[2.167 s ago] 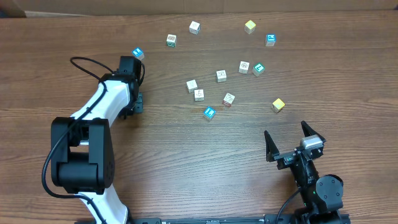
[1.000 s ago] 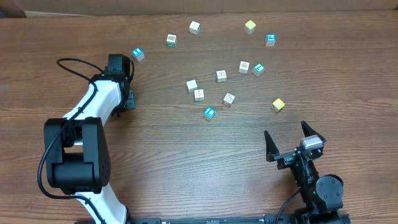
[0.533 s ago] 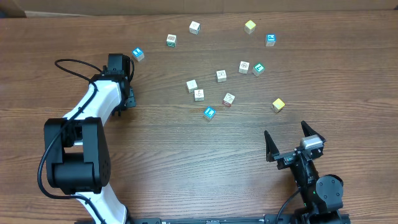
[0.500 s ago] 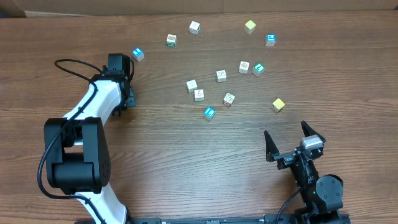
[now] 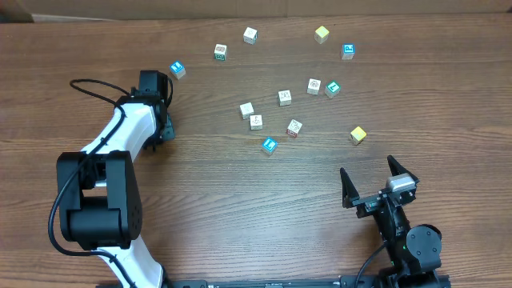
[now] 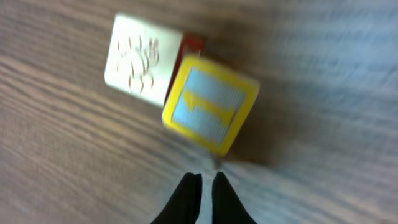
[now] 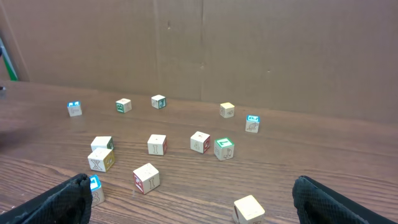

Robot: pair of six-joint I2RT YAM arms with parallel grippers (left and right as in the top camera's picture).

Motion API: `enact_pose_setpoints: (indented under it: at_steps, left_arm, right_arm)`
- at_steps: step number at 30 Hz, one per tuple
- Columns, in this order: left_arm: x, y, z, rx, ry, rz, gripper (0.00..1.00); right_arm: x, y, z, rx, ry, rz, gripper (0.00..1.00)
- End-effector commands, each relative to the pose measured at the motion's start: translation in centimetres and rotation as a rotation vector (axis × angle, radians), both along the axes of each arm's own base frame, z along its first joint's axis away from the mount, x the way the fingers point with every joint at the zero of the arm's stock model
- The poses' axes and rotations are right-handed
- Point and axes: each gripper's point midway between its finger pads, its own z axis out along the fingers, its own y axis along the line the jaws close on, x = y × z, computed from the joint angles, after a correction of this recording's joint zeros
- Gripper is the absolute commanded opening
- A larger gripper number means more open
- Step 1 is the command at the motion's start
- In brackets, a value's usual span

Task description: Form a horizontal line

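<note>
The horizontal line is out of view; the cubes I see lie loose. My left gripper [image 6: 205, 180] is shut with nothing in it, a little short of a yellow cube [image 6: 210, 112] with a blue printed face. That cube leans against a white cube [image 6: 143, 62]. Overhead, the left gripper [image 5: 165, 130] sits mostly under its own arm, which also hides those two cubes. My right gripper [image 5: 368, 170] stands wide open and empty at the front right, as the right wrist view [image 7: 189, 180] also shows. A plain yellow cube [image 5: 358, 134] lies just ahead of it.
Loose cubes are scattered over the wooden table [image 5: 240, 208]: a blue one [image 5: 177, 69] near the left wrist, another blue one [image 5: 270, 145], a white one with a red side [image 5: 294, 128], and several more toward the back. A cardboard wall [image 7: 249, 50] closes the far side.
The left arm swung a little to the left over the first second. In the last second nothing has visibly moved, and the right arm stays still.
</note>
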Motion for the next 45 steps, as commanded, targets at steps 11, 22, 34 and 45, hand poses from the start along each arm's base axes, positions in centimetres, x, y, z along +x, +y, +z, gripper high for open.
enact_pose_setpoints:
  at_steps: [11, 22, 34, 45]
  left_arm:
    - [1.0, 0.2, -0.3, 0.006, -0.019, -0.017, 0.07]
    - [1.4, 0.2, -0.3, 0.003, -0.041, -0.002, 0.07]
    - [1.8, 0.2, -0.2, -0.011, -0.084, 0.063, 0.06]
    - [2.0, 0.2, -0.1, -0.015, -0.100, 0.080, 0.06]
  right_arm:
    - [0.0, -0.1, -0.1, 0.007, -0.006, -0.003, 1.00]
    - [0.0, -0.1, -0.1, 0.007, -0.006, -0.003, 1.00]
    - [0.0, -0.1, -0.1, 0.007, -0.006, -0.003, 1.00]
    - [0.0, -0.1, -0.1, 0.007, -0.006, -0.003, 1.00]
